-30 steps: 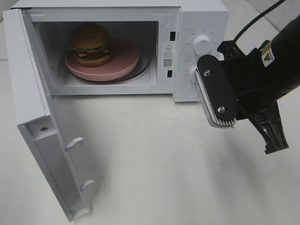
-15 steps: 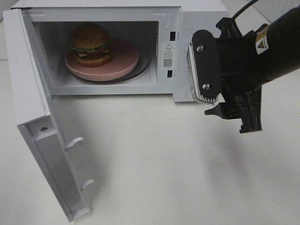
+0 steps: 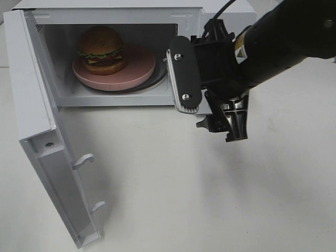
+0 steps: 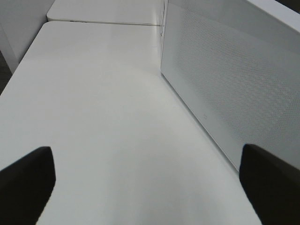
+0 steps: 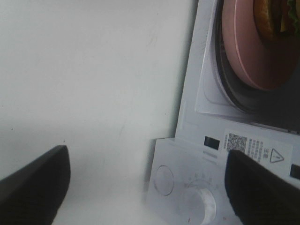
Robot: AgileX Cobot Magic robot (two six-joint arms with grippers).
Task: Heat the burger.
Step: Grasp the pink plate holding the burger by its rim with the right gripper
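The burger (image 3: 101,49), with a golden-brown bun, green lettuce and a dark patty, sits on a round pink plate (image 3: 137,67) inside the open white microwave (image 3: 52,79). My right gripper (image 3: 207,100) hangs open and empty in front of the microwave's control panel, at the right edge of the cavity. The right wrist view has its fingers (image 5: 33,183) wide apart, with the burger (image 5: 276,18) and plate (image 5: 248,51) at a corner. My left gripper (image 4: 150,187) is open and empty beside the door's outer face (image 4: 225,84); the exterior view does not include it.
The microwave door (image 3: 37,105) is swung fully open toward the front left, with its latch hooks (image 3: 84,160) sticking out. The control dials (image 5: 201,201) lie just under the right gripper. White table (image 3: 184,199) stretches in front of the microwave.
My right gripper has moved left, from right of the control dials to the cavity's right edge, and its jaws have stayed wide open. Burger, plate and door have not moved.
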